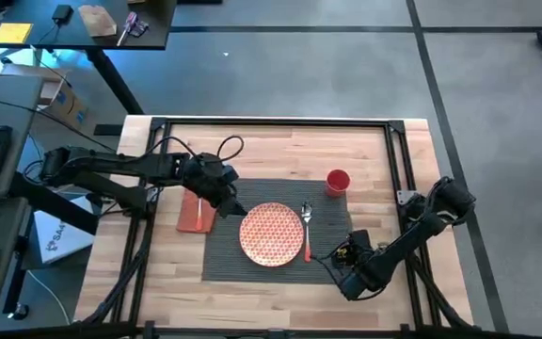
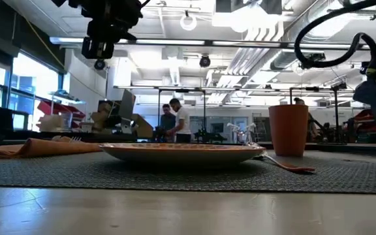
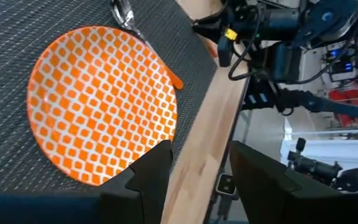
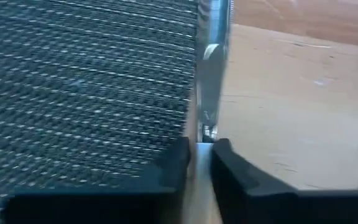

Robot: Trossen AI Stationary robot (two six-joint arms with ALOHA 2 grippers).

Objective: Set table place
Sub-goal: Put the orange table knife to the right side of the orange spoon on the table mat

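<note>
Your left gripper (image 1: 231, 202) hangs above the mat's left edge, between the napkin and the plate, and its two dark fingers (image 3: 148, 177) stand apart with nothing between them, so it is open. Your right gripper (image 1: 343, 254) sits low at the mat's right edge, toward the front of the table (image 1: 280, 141); in the right wrist view its fingertips (image 4: 180, 155) are pinched around a thin silver piece of cutlery (image 4: 211, 68) that lies along the border where the mat (image 4: 86, 81) meets the bare wood. You cannot tell from these views whether that piece is a knife or something else. The dark grey woven mat (image 1: 252, 268) lies in the middle of the table, nearer its front edge than its back. The round orange patterned plate (image 1: 272, 234) rests on the mat's centre. Just to the right of the plate, still on the mat, lies a utensil (image 1: 307, 229) with a silver head and an orange handle, running front to back. The small red cup (image 1: 337, 182) stands upright at the mat's back right corner. The orange napkin (image 1: 196, 214) lies flat on the wood, touching or just beside the mat's left edge, partly under the left arm. In the low view, people (image 2: 173, 121) stand in the room far behind the table.
</note>
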